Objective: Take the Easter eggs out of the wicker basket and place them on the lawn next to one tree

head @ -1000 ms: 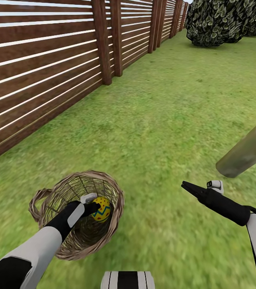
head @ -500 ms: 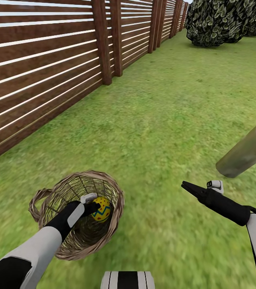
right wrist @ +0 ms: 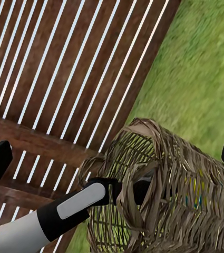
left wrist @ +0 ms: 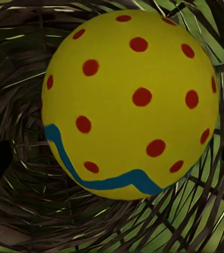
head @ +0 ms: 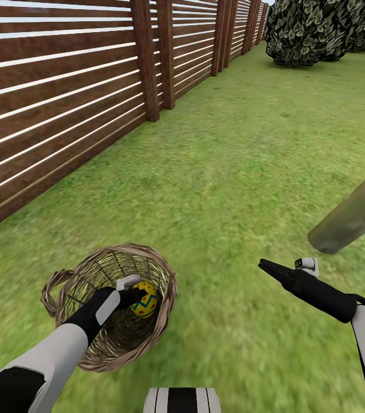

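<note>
1. Your left gripper [head: 138,298] is down inside the wicker basket [head: 162,321], right at the one Easter egg [head: 146,299] you can see. The dark fingers sit at either side of it in the left wrist view, but I cannot tell whether they are clamped on it.
2. Egg [left wrist: 130,100]: yellow, red dots, one blue zigzag band low on the shell, resting against the weave. No writing on it.
3. Basket [right wrist: 185,174]: loose tan-brown wicker, bowl shape, side handle loop on the fence side, sitting on the lawn [head: 234,166]. The left arm comes in over its near rim.
4. Your right gripper [head: 269,267] hovers over the grass off to the basket's right, well apart from it, fingers spread wide open.
5. A pale grey-green tree [head: 351,218] trunk leans in just beyond the right gripper.
6. A brown slatted fence [head: 62,97] runs along the left, close behind the basket; dark bushes [head: 308,28] stand at the far end.
</note>
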{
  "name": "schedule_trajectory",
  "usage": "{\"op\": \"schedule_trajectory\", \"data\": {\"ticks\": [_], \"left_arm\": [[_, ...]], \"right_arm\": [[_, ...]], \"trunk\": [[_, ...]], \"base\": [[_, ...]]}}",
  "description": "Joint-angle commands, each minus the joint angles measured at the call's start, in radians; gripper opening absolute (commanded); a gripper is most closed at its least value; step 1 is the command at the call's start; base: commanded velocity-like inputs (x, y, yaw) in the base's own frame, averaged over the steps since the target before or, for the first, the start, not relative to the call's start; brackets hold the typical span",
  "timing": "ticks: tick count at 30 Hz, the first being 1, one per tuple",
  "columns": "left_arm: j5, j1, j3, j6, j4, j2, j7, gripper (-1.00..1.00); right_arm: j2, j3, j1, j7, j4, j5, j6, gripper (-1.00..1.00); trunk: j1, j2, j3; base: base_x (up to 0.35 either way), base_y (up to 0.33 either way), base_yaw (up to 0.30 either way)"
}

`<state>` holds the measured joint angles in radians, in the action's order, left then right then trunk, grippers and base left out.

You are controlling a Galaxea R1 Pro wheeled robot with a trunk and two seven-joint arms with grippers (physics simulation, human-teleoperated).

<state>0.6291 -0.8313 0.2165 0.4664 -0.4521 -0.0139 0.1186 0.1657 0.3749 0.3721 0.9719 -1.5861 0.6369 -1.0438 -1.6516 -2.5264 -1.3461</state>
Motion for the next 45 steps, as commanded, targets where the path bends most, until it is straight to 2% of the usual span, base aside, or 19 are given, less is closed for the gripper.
{"op": "schedule_trajectory", "data": {"ticks": [1,13,18,29,45], "left_arm": [[0.011,0.0,0.008,0.003,-0.003,-0.001,0.007,1.0],[0.011,0.0,0.007,0.002,-0.003,-0.001,0.001,1.0],[0.011,0.0,0.007,0.002,-0.004,-0.001,-0.001,1.0],[0.011,0.001,0.006,0.003,-0.091,0.0,0.0,1.0],[0.011,0.001,0.004,0.003,-0.1,-0.001,0.0,1.0]], "right_arm": [[0.0,0.001,0.001,0.005,0.0,-0.003,-0.003,1.0],[0.0,0.001,0.001,0.005,0.0,-0.003,-0.003,1.0],[0.0,0.001,0.001,0.005,0.0,-0.003,-0.003,1.0],[0.0,0.001,0.001,0.005,0.0,-0.003,-0.003,1.0],[0.0,0.001,0.001,0.005,0.0,-0.003,-0.003,1.0]], "trunk": [[0.0,0.0,-0.001],[0.0,0.0,-0.001],[-0.002,-0.001,-0.016],[-0.002,-0.001,-0.016],[-0.003,-0.002,-0.024]], "base": [[0.0,0.0,0.0],[0.0,0.0,0.0],[0.0,0.0,0.0],[0.0,0.0,0.0],[0.0,0.0,0.0]]}}
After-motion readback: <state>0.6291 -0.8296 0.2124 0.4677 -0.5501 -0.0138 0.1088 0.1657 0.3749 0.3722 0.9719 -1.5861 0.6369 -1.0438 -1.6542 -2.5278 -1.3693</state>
